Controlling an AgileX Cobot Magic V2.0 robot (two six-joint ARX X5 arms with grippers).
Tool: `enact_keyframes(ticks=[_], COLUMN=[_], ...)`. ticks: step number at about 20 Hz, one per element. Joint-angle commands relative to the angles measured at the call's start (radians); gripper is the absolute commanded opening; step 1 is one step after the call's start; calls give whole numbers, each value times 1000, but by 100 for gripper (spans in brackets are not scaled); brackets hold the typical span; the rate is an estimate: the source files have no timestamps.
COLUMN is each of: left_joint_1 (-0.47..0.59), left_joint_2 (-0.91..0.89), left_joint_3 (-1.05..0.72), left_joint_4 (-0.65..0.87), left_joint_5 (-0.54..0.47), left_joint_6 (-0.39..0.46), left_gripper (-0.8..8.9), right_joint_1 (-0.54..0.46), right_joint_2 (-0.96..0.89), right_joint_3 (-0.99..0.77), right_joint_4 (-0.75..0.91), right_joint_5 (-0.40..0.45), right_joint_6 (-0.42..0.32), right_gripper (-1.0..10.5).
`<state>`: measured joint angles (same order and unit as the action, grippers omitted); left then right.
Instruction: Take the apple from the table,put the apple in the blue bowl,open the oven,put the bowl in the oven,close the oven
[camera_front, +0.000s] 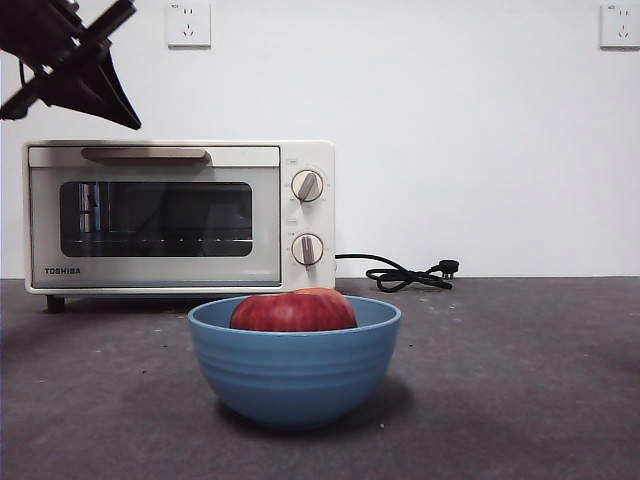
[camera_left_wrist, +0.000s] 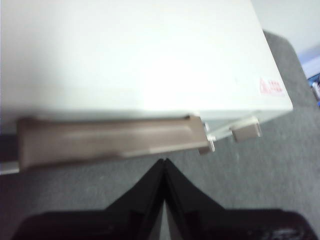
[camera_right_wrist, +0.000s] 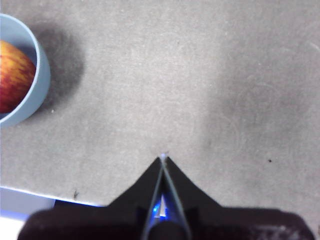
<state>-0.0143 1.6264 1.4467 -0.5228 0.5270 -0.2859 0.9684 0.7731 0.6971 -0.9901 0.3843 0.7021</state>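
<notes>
The dark-red apple (camera_front: 294, 311) sits inside the blue bowl (camera_front: 294, 372) on the grey table (camera_front: 520, 380), in front of the cream TOSHIBA oven (camera_front: 180, 215). The oven door is closed, its beige bar handle (camera_front: 146, 154) along the top. My left gripper (camera_front: 120, 108) hangs shut above the oven's top left; in the left wrist view the left gripper (camera_left_wrist: 164, 161) hovers just off the handle (camera_left_wrist: 110, 140), holding nothing. My right gripper (camera_right_wrist: 163, 158) is shut and empty over bare table, well away from the bowl (camera_right_wrist: 37, 80) holding the apple (camera_right_wrist: 15, 75).
Two round knobs (camera_front: 307, 186) sit on the oven's right side. A black cord with plug (camera_front: 410, 274) lies on the table behind the bowl, right of the oven. Wall sockets (camera_front: 188, 22) are mounted on the white wall.
</notes>
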Motion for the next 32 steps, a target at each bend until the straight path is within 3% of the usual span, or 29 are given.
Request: enact_keyframes(ticks=[1, 7, 11, 16, 22, 32], left_joint_1=[1, 1, 0, -7, -6, -33], left_joint_2=[29, 78, 112, 117, 116, 23], left_joint_3=[3, 3, 3, 3, 3, -15], left_joint_4=[58, 108, 73, -42, -212, -262], left_joint_5=[1, -87, -68, -77, -170, -263], left_joint_6=[-69, -84, -68, 43, 187, 237], left_gripper=[-5, -5, -5, -5, -6, -6], right_joint_1=[1, 1, 1, 1, 1, 1], right_joint_2=[-1, -1, -1, -1, -1, -1], right_joint_3=[-10, -9, -9, -9, -9, -9], right_joint_4=[7, 6, 8, 11, 23, 21], right_joint_5=[-3, -3, -1, 16, 27, 36], right_joint_6=[39, 67, 77, 78, 64, 46], right_gripper=[-11, -12, -12, -11, -11, -11])
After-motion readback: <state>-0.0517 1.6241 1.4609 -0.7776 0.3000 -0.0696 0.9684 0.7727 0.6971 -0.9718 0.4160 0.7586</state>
